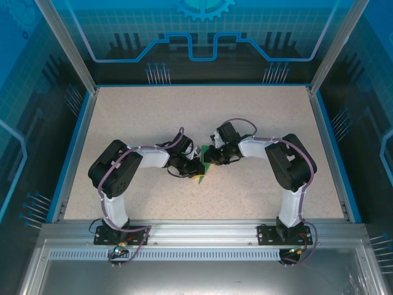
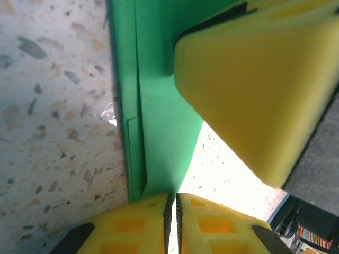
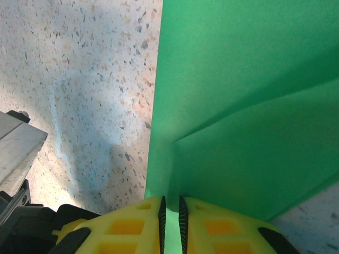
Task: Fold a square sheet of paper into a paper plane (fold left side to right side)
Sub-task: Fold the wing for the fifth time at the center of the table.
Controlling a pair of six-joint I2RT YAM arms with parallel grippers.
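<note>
Yellow-fingered right gripper (image 3: 170,203) clamps the creased, bright green square sheet of paper (image 3: 238,106). The left gripper (image 2: 170,198) pinches the opposite edge. The sheet lies between them on the middle of the speckled beige tabletop (image 1: 153,110), creases running lengthwise away from the left gripper.

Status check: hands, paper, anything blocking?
Left hand shut on green paper edge. Right hand shut on it too. Paper creased, layers showing. Hands crowded together at table centre.
</note>
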